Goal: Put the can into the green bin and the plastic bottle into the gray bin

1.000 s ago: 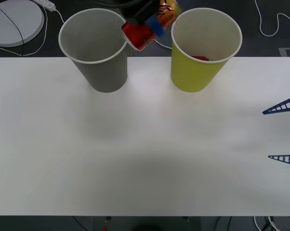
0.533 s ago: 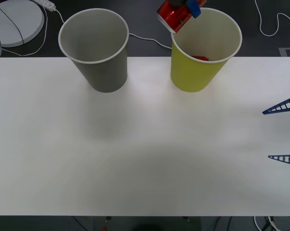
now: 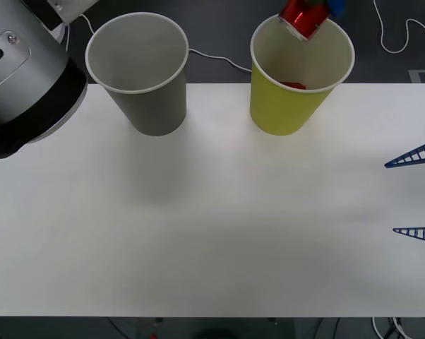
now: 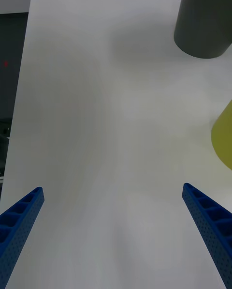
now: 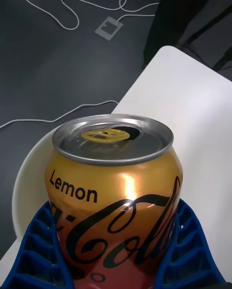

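gold can over green bin, gray bin

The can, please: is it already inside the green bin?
Not yet. The can is gripped by the left gripper, held above the green bin rim.

A white desk is seen spanning the front view, its surface bare in the middle. Beyond its far edge, white cables are laid in loops across a dark floor, near a square marker.
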